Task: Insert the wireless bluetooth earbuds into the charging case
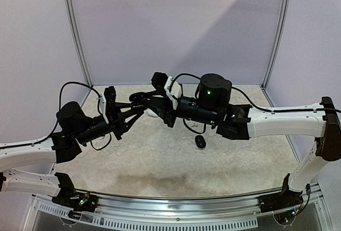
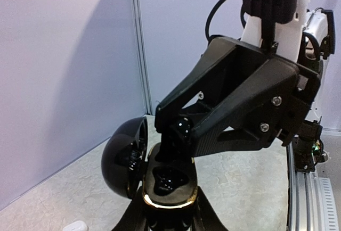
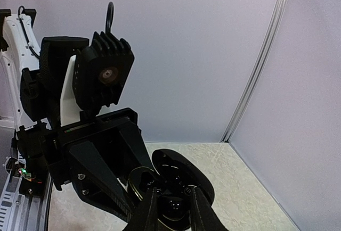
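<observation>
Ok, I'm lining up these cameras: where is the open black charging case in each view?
Top external: charging case mid-frame, mostly hidden.
Left wrist: bottom centre, lid open leftward.
Right wrist: bottom centre.
Shared landmark: the right gripper at the case.

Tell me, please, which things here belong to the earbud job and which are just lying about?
For the job: open black charging case in the left end effector; black earbud in the right end effector.
Lying about: small black oval item on the table, too small to identify; white item, barely in view.
</observation>
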You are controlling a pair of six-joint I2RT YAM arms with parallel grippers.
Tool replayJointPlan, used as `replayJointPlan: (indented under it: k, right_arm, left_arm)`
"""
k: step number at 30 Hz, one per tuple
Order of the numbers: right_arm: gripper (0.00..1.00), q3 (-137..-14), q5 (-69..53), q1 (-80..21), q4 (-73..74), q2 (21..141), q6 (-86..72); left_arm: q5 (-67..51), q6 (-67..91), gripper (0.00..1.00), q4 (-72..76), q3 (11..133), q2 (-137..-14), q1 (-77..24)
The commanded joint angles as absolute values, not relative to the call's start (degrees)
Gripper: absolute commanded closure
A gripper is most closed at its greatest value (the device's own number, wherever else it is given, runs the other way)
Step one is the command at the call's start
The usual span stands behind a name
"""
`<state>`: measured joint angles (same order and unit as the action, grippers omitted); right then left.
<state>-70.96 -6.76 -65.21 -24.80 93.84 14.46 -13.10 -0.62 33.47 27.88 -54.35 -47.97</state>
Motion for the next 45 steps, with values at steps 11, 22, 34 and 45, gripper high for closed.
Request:
replayJointPlan:
  k: [11, 22, 34, 45]
  right_arm:
    - [0.75, -76.61, -0.3, -65.42, -14.72, 97.78, 12.64]
    - [0.65, -78.4, -0.31, -65.44, -11.95, 98.09, 12.09]
    - [0.39, -88.03, -8.93, -64.34, -1.69, 95.85, 6.64]
    - [0.34, -89.99, -16.55, -60.73, 4.48, 91.37, 3.47]
  left_arm:
    - [-14.79, -1.19, 1.0, 36.91, 29.94, -53.47, -48.69]
    - [-13.62, -0.31, 1.0, 36.41, 30.0, -53.6, -48.69]
    - [-11.42, 2.56, 1.0, 34.36, 29.15, -53.88, -48.69]
    - [-11.86, 2.31, 1.0, 33.93, 28.95, -53.68, -48.69]
